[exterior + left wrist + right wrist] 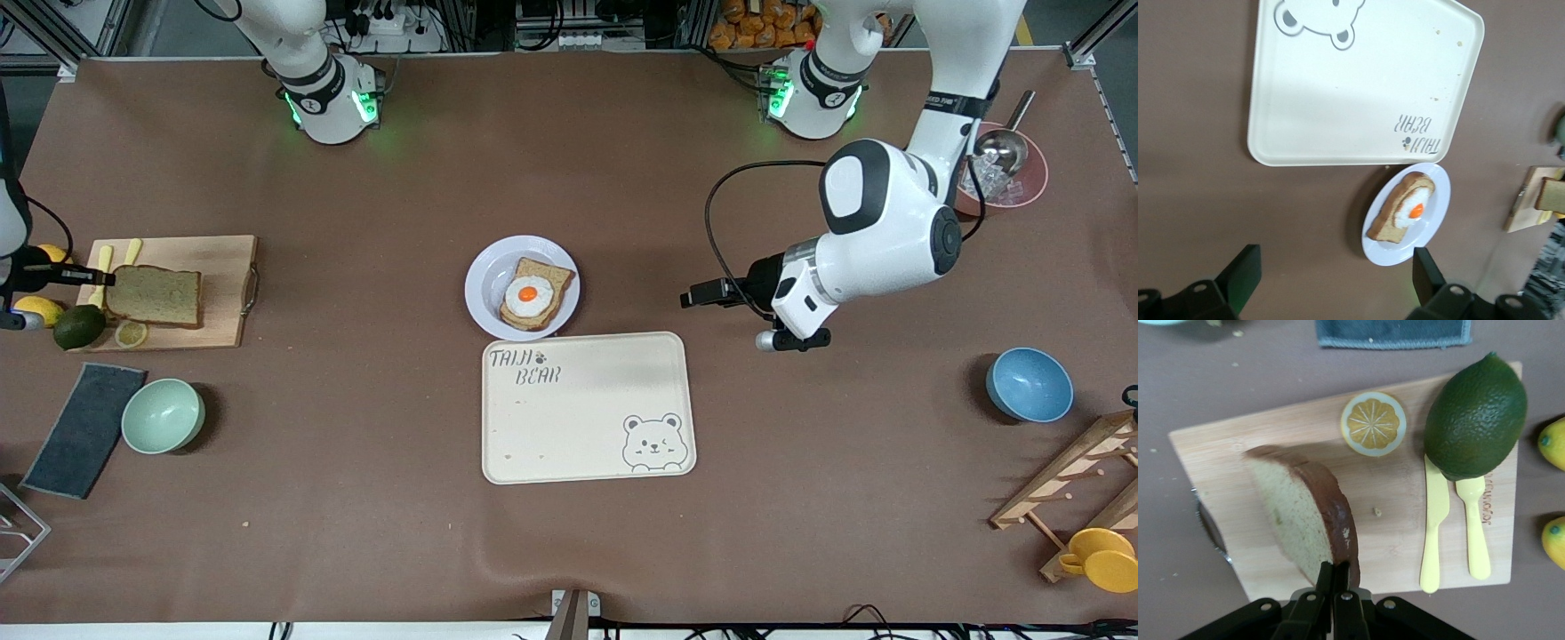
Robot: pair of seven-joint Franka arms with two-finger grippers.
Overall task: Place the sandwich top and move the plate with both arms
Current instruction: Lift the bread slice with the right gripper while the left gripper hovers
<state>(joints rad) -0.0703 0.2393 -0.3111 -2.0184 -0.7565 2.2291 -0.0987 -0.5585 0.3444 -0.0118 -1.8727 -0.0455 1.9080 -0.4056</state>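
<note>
The sandwich top (156, 295), a brown-crusted bread slice, is at the cutting board (222, 302) near the right arm's end of the table. My right gripper (98, 278) is shut on its crust edge. In the right wrist view the slice (1298, 510) shows tilted over the board, with my right gripper (1341, 570) clamped on it. The lavender-white plate (484, 284) at the table's middle bears a bread slice with a fried egg (533, 293). My left gripper (698, 295) is open and empty, above the table beside the plate. The left wrist view shows its fingers (1245, 273) wide apart and the plate (1438, 200).
The cream bear tray (587, 409) lies next to the plate, nearer to the front camera. A lime (78, 326), a lemon slice (131, 333), lemons and yellow cutlery are at the board. A green bowl (163, 415), dark cloth (84, 428), blue bowl (1029, 384) and wooden rack (1076, 484) stand at the table's ends.
</note>
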